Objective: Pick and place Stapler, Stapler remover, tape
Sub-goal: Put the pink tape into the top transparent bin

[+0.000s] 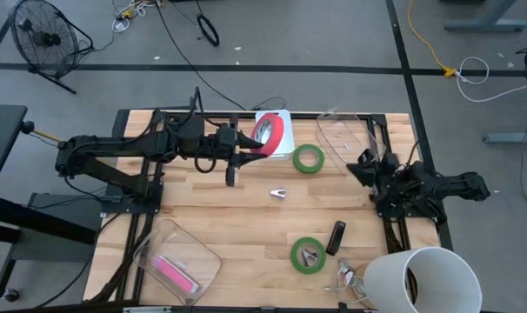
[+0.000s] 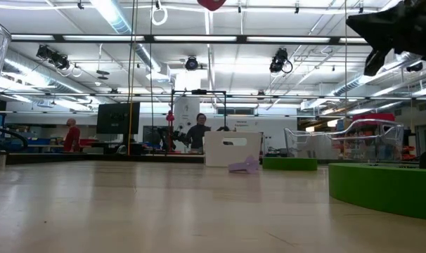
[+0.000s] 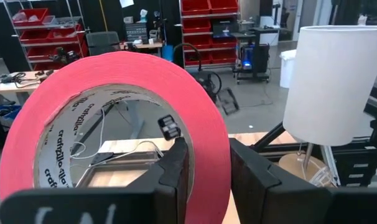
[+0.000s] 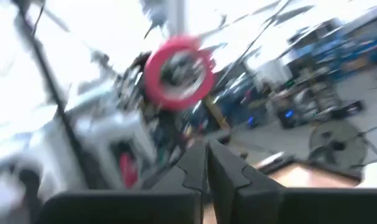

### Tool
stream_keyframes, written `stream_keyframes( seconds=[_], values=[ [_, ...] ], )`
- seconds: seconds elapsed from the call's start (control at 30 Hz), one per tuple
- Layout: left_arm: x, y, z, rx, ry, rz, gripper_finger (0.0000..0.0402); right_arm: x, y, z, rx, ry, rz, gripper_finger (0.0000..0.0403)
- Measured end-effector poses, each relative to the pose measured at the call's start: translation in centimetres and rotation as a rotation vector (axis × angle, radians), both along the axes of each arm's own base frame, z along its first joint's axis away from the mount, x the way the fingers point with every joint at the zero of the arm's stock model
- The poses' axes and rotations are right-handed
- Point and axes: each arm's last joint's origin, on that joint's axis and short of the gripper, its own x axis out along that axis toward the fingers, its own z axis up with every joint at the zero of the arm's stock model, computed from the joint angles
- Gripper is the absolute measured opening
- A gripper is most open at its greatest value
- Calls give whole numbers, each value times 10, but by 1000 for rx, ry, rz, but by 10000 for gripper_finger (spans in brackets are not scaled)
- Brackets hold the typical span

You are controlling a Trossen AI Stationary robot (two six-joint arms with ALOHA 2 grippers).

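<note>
My left gripper (image 1: 249, 143) is shut on the red tape roll (image 1: 276, 135), held in the air over a white box (image 1: 272, 117) at the table's far middle. The roll fills the left wrist view (image 3: 114, 112) and shows at the top of the low view (image 2: 211, 3). One green tape roll (image 1: 309, 158) lies flat right of the box. A second green roll (image 1: 308, 254) lies flat near the front. A black stapler (image 1: 336, 236) lies beside it. A small silver staple remover (image 1: 279, 193) lies mid-table. My right gripper (image 4: 206, 165) is shut and empty, raised at the table's right (image 1: 365, 167). My left gripper holds the red roll by its ring wall (image 3: 207, 168), one finger (image 3: 176, 168) inside the open centre and the other (image 3: 257, 177) outside. The fingers come about level from the table's left. The roll stands on edge, lifted clear above the white box.
A clear container (image 1: 346, 135) stands at the far right. Another clear container (image 1: 176, 261) with a pink item stands front left. A large white cylinder (image 1: 420, 278) stands at the front right corner. A small metal object (image 1: 346, 278) lies beside it.
</note>
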Motion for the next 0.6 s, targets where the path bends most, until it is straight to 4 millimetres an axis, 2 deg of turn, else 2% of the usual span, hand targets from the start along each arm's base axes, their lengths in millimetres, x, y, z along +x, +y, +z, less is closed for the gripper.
stream_keyframes(
  seconds=[0.1,0.6],
  values=[
    [0,0,0,0,-1,-1,93,-4,-3,6,91,-82,-77,20],
    [0,0,3,-20,-33,-6,91,-15,-6,29,141,-301,-137,20]
  ],
)
